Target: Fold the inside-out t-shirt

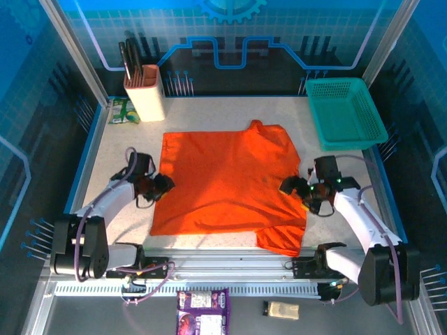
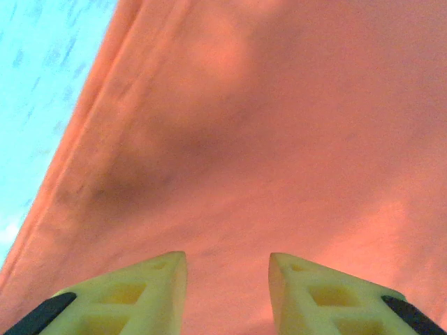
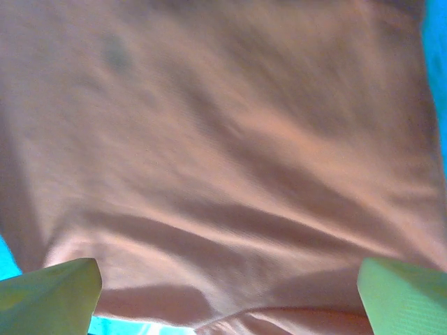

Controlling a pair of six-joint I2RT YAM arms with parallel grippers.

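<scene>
While the t-shirt [image 1: 223,181] lies plain, the purple packet [image 1: 203,311] bears unreadable print.

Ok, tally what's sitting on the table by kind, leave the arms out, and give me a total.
T-shirt, orange: 1
Basket, teal mesh: 1
Holder, beige, with dark utensils in it: 1
Packet, green: 1
Total: 4
</scene>
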